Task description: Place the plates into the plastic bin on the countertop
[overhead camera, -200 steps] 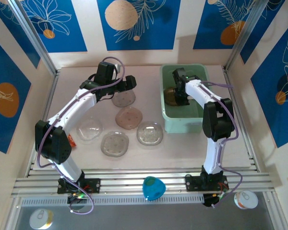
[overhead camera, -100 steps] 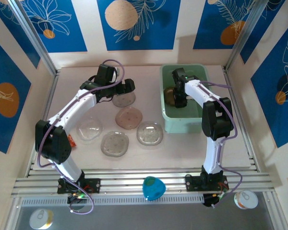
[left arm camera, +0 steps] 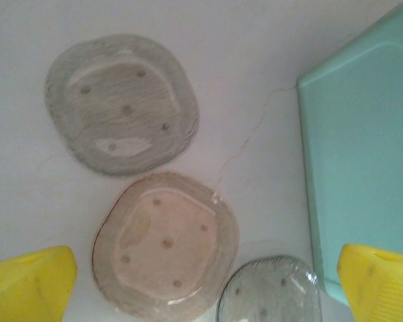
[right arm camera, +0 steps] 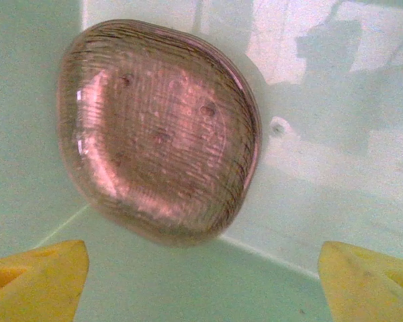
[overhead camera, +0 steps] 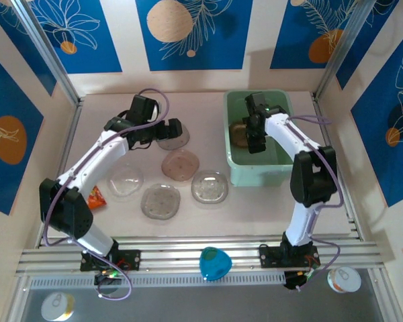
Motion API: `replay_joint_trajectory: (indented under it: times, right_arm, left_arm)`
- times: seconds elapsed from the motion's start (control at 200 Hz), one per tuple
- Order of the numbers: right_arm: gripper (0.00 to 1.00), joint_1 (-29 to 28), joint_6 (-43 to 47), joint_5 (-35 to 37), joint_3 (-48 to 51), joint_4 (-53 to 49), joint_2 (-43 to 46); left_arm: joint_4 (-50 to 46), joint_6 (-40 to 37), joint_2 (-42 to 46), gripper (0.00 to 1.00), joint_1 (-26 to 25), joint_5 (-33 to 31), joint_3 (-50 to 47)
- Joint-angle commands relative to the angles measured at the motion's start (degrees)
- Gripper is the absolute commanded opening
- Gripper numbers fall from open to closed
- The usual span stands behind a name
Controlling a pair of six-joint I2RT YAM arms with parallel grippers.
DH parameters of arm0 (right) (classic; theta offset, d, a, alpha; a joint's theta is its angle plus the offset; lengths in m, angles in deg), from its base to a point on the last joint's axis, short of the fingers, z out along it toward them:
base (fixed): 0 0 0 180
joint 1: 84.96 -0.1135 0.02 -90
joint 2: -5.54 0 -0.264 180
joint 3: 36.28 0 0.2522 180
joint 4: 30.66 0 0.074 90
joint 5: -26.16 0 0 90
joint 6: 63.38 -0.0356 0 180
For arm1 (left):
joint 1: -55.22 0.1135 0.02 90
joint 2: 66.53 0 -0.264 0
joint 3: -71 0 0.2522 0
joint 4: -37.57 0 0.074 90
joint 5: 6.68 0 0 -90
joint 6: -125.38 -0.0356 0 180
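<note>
A brownish plate (right arm camera: 158, 131) lies inside the mint-green plastic bin (overhead camera: 277, 176), tilted against its left wall (right arm camera: 27, 121). My right gripper (right arm camera: 201, 288) hangs open just above it, down in the bin (overhead camera: 256, 141), with nothing between its fingers. Several translucent plates lie on the countertop (overhead camera: 255, 208): a grey one (left arm camera: 121, 104), a pinkish one (left arm camera: 164, 245) and a clear one (left arm camera: 269, 292) next to the bin's side (left arm camera: 363, 147). Two more plates (overhead camera: 160, 201) (overhead camera: 125, 181) lie nearer the arms. My left gripper (overhead camera: 166, 129) hovers open over the grey plate (overhead camera: 173, 139), its yellow fingers (left arm camera: 30, 285) spread wide.
An orange packet (overhead camera: 97, 196) lies beside the left arm's lower link. Metal rails (overhead camera: 188, 251) run along the near edge, with a blue object (overhead camera: 213, 263) on them. Blue-patterned walls close in the back and both sides.
My right gripper has opened and let go of the brownish plate, which now rests in the bin. The left arm has shifted slightly left and toward the near side, still open.
</note>
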Motion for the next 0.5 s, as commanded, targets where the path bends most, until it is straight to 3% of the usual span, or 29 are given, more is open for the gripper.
replay_joint_trajectory:
  times: [0.0, 0.495]
  right_arm:
    - [0.90, -0.44, 3.15, 2.39, 1.70, 0.29, 5.83]
    - [0.88, 0.98, 18.00, -4.66, 8.55, 0.58, 23.34]
  left_arm:
    - [-3.80, 0.85, 2.68, 1.00, 0.38, -1.27, -2.80]
    - [-5.68, 4.89, 4.33, 1.00, -0.02, 1.06, -12.44]
